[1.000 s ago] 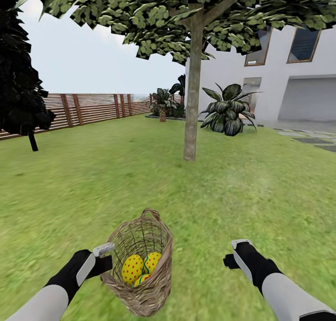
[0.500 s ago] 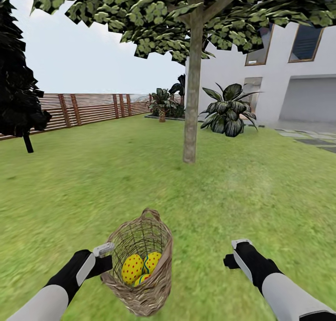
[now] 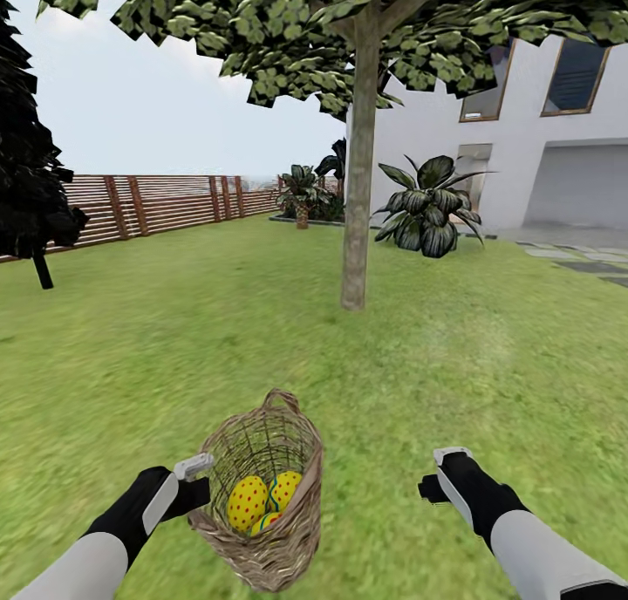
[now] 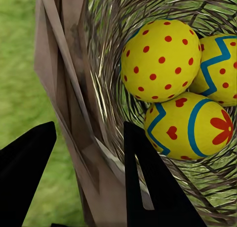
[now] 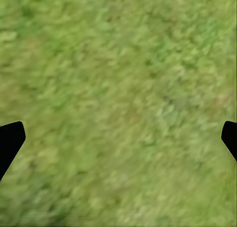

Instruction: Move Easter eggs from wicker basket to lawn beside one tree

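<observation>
the three eggs (image 3: 262, 500) lie together at the bottom of the basket (image 3: 262, 495), touching one another: a red-dotted one (image 4: 160, 59), one with a blue zigzag (image 4: 219, 71) beside it, and one with blue bands and red marks (image 4: 190, 128) nearer the gripper. the basket is tilted, its mouth facing the camera and its far loop handle (image 3: 281, 399) up, and it sits low in the near middle of the head view, over the lawn (image 3: 174, 338).

the left gripper (image 3: 202, 482) is at the basket's left rim. in the left wrist view its two dark fingers (image 4: 148, 187) straddle the woven wall, one outside over the grass and one inside the basket, closed on the rim strips between them. the eggs lie just beyond the inner finger, near it but not touching.

the right gripper (image 3: 436, 478) hangs to the right of the basket, well apart from it, holding nothing. in the right wrist view its fingertips (image 5: 10, 140) sit at the far edges with only grass between them, so it is spread wide.

farther off, straight ahead, the tree (image 3: 356, 234) stands on the lawn, its trunk bare and its leafy crown overhead. a fence (image 3: 166, 201) runs along the far left, with a dark cypress (image 3: 30, 173) at the left edge. a white house (image 3: 523, 138) and broad-leaved shrubs (image 3: 427, 203) are at the far right.
</observation>
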